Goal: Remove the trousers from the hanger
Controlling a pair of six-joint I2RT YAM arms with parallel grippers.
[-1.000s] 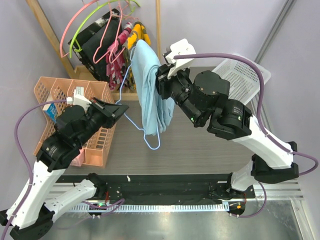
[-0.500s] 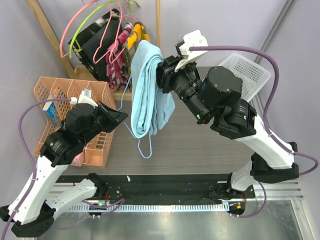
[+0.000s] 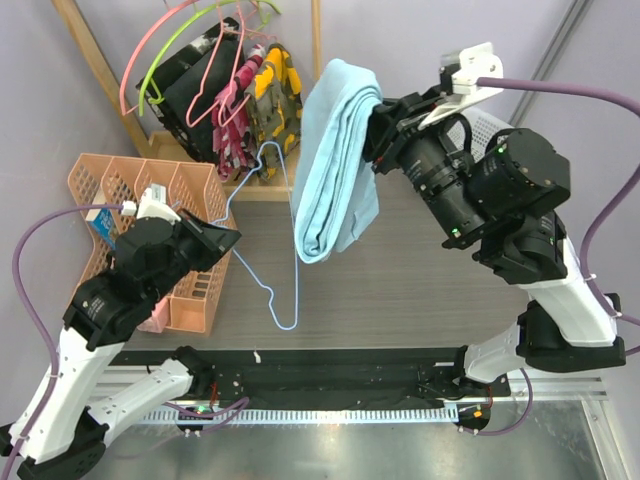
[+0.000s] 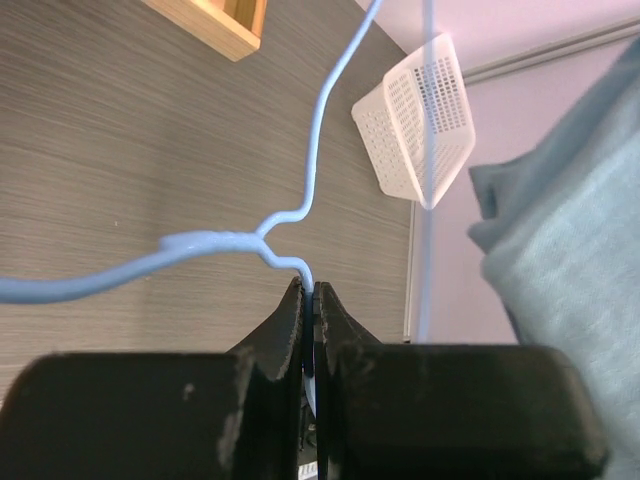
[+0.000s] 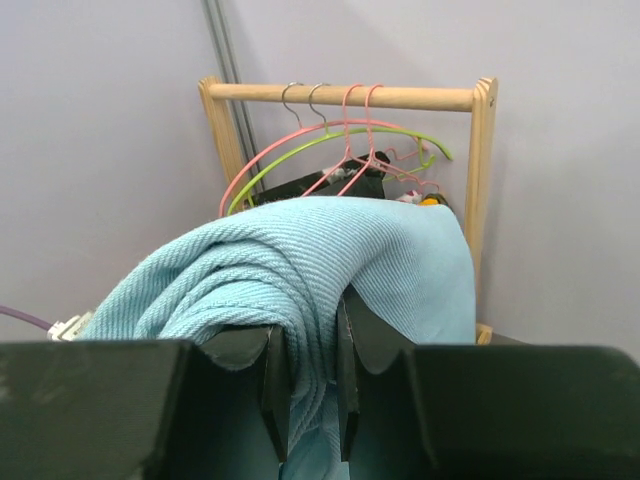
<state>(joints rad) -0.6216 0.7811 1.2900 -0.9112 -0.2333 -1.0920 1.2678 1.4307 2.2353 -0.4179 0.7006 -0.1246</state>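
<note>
The light sky-blue trousers (image 3: 335, 160) hang folded from my right gripper (image 3: 378, 118), which is shut on their top fold, high above the table. In the right wrist view the cloth (image 5: 300, 270) is bunched between the fingers. The thin light-blue wire hanger (image 3: 272, 240) hangs free of the trousers, to their left. My left gripper (image 3: 228, 236) is shut on its wire beside the neck. In the left wrist view the wire (image 4: 235, 243) runs out from between the closed fingers, with the trousers (image 4: 570, 270) at the right edge.
A wooden rack (image 3: 95, 65) at the back holds pink hangers (image 3: 215, 95), a lime-green hanger (image 3: 170, 55), and black and yellow-patterned garments. An orange basket (image 3: 120, 185) stands at the left and a white basket (image 3: 505, 150) at the back right.
My right gripper has lifted the trousers up and to the right, off the hanger. The hanger, in my left gripper, has swung down and now hangs bare.
</note>
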